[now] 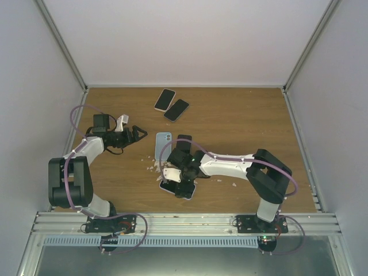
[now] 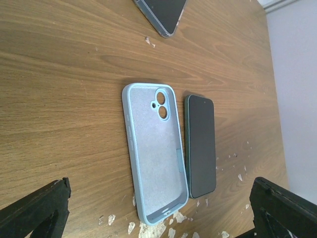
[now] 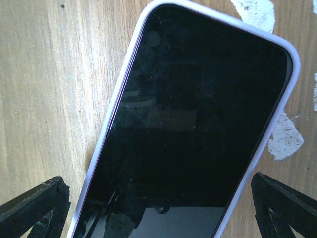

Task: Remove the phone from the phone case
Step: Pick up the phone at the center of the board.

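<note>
1 cased phone (image 3: 198, 124) lying by table's (image 1: 241, 115) near edge, right tool (image 3: 157, 193) straddling it, gaping open. Left tool (image 1: 138, 134) hanging open. Also lying: 1 empty blue case (image 2: 151, 153), 1 bare phone (image 2: 200, 146), 2 far-edge phones (image 1: 164, 99).

1. Found the left arm (image 1: 89, 148) bent sharply at the elbow, with the forearm reaching forward and to the right.
2. Saw the left gripper (image 1: 137, 134) held low and slanted down, fingers (image 2: 34, 208) spread wide, gripping nothing.
3. Found the right arm (image 1: 227, 164) stretched leftward from a raised elbow.
4. Saw the right gripper (image 1: 177, 179) pointed straight down, fingers (image 3: 32, 206) wide apart, clamped on nothing.
</note>
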Robot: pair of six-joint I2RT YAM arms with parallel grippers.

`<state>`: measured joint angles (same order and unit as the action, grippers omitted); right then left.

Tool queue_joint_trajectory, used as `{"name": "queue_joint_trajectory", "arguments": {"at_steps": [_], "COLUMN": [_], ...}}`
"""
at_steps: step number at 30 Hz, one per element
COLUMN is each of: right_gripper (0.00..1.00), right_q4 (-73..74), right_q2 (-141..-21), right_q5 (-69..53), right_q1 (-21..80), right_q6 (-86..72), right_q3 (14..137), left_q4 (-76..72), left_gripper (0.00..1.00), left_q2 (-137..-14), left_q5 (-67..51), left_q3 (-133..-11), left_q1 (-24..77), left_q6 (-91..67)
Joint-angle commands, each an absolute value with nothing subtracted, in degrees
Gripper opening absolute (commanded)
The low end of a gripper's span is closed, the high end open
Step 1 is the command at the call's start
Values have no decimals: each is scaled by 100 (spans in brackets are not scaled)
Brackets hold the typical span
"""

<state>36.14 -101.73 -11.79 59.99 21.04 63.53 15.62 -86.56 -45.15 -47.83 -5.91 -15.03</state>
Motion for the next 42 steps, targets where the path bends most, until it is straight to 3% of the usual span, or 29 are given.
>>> {"name": "queue_joint_trajectory", "arguments": {"at_steps": [1, 9, 18, 27, 33, 42], "right_gripper": [100, 100, 83, 88, 63, 54], "right_q4": [3429, 3422, 3884, 3812, 3806, 3483], "right_q2": [-10412, -10632, -10486, -10660, -10549, -9897], "right_q5": [-694, 357, -678, -393, -418, -463], "right_q1": [6226, 6322, 5642, 5653, 5727, 5642], "right_q6": [2030, 2115, 2175, 2155, 2213, 2294], "right_q3": [6243, 6209, 6220, 6395, 6416, 6404], "left_q4": [1344, 1315, 1267, 1235, 1209, 1113], "left_gripper": [99, 99, 99, 99, 99, 99], "left_q2": [-8568, -8534, -8578, -8514, -8463, -8452], "left_q5": [-4547, -4561, -4569, -4557, -4602, -5175], "left_q3": [-4770, -4720, -4713, -4645, -4598, -4595], "left_q1": [-659, -685, -692, -695, -695, -694], "left_q6": [-1442, -1441, -1493, -1503, -1485, -1389]}}
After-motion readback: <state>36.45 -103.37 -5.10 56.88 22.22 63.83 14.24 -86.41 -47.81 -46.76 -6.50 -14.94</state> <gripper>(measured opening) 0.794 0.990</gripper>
